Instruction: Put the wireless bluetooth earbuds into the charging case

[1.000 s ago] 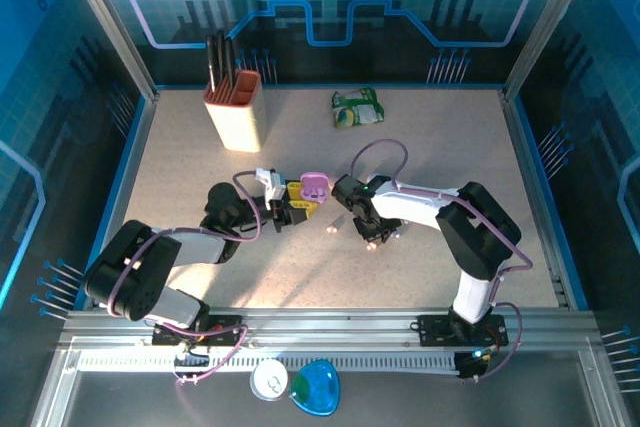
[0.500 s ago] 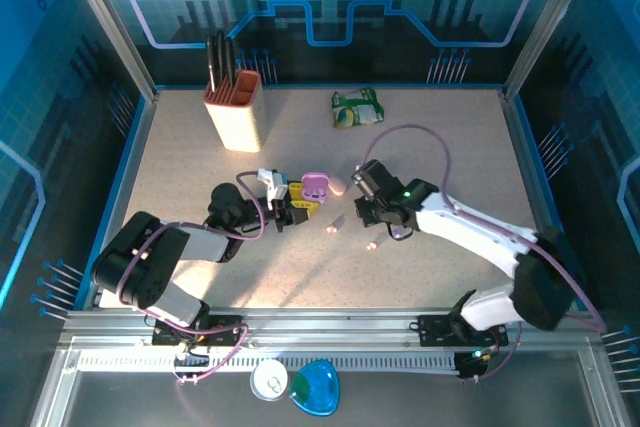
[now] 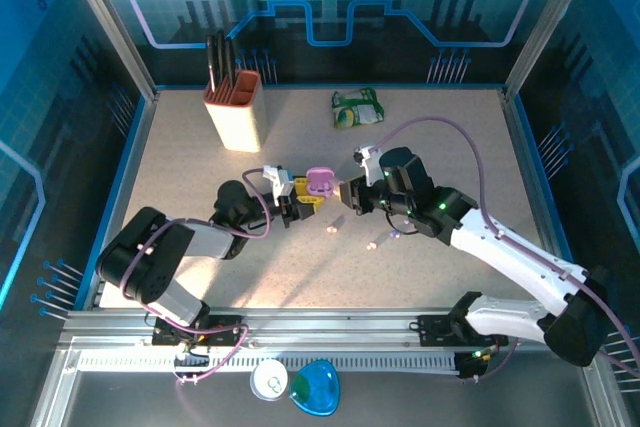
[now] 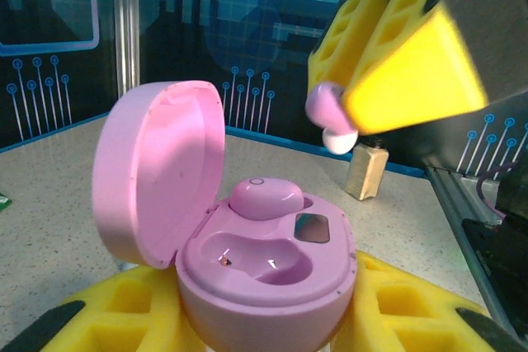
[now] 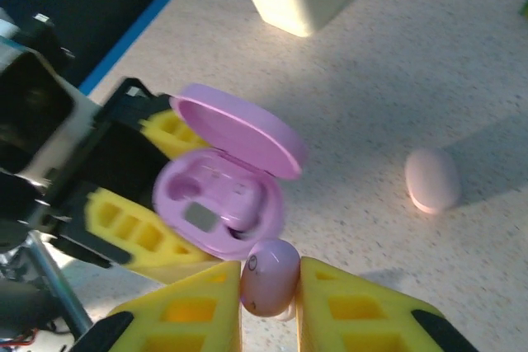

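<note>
My left gripper [image 3: 300,199] is shut on the lilac charging case [image 3: 320,183], which sits between its yellow fingers [image 4: 107,311] with the lid open. One lilac earbud [image 4: 266,197] lies in the far slot of the case [image 4: 264,261]; the near slot is bare. My right gripper [image 5: 270,290] is shut on a second lilac earbud [image 5: 270,276], pinched between its yellow pads just in front of the open case [image 5: 219,204]. In the left wrist view that held earbud [image 4: 330,113] hangs above and to the right of the case, apart from it.
A pale pink closed case [image 5: 431,180] lies on the table right of the lilac one. Three small loose earbuds [image 3: 331,230] [image 3: 371,244] lie near the table's middle. A beige knife holder [image 3: 235,107] stands back left, a green packet [image 3: 357,107] at the back.
My right gripper has risen from the table and swung up and left to the open case, carrying the earbud. The left gripper with the case shifted slightly right.
</note>
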You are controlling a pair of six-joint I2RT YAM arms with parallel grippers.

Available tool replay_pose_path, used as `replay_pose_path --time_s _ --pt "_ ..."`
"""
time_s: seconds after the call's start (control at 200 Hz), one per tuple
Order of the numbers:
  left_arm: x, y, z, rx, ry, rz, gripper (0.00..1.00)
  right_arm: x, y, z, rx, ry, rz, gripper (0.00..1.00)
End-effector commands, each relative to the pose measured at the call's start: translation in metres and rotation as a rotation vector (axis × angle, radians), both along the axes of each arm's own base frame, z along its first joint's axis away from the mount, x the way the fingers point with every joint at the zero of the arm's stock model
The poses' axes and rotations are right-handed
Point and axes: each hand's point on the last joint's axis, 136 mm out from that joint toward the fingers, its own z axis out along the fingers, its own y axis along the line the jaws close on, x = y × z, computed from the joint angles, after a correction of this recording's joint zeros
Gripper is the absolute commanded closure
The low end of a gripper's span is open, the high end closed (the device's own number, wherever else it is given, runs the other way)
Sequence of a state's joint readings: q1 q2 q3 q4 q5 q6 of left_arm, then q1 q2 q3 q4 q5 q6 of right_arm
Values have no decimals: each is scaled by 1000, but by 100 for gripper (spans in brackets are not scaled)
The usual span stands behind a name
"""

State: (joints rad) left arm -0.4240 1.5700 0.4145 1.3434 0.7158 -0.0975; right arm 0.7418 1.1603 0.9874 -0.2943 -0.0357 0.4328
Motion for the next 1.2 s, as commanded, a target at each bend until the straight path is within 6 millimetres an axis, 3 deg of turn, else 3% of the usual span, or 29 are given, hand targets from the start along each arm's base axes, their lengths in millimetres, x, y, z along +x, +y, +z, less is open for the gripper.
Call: replay_pose_path --time_s 0.0,0.22,0.39,0.805,1.196 --pt "8 -2 16 -22 -95 40 73 -3 27 38 105 -69 83 78" --pt "10 -2 16 -14 -119 73 73 2 56 41 110 -68 149 78" --pt "8 -2 20 -19 -130 77 73 12 66 36 86 -71 156 78" --pt "7 -2 24 -31 -126 85 73 19 65 1 12 -20 129 78" --pt "9 0 27 -36 -131 110 73 21 60 -15 -29 10 107 77"
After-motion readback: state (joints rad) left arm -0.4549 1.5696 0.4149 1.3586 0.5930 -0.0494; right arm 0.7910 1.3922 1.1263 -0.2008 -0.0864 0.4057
